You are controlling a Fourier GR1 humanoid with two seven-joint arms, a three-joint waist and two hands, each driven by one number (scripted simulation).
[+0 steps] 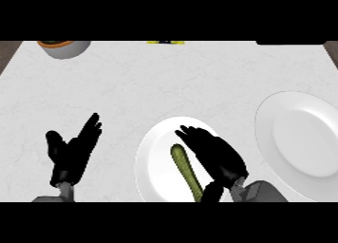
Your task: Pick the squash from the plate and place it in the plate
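Note:
A long green squash (186, 170) lies on a white plate (155, 161) near the view's lower middle. My right hand (215, 155) hovers over that plate just right of the squash, fingers straight and spread, thumb low beside the squash's near end; the hand is open. A second, larger white plate (305, 142) sits to the right and holds nothing. My left hand (73, 149) rests open on the left, fingers pointing up.
A grey bowl with an orange thing in it (63, 47) stands at the counter's far left corner. A small yellow and dark object (165, 42) shows at the far edge. Dark wood borders the counter at both upper corners.

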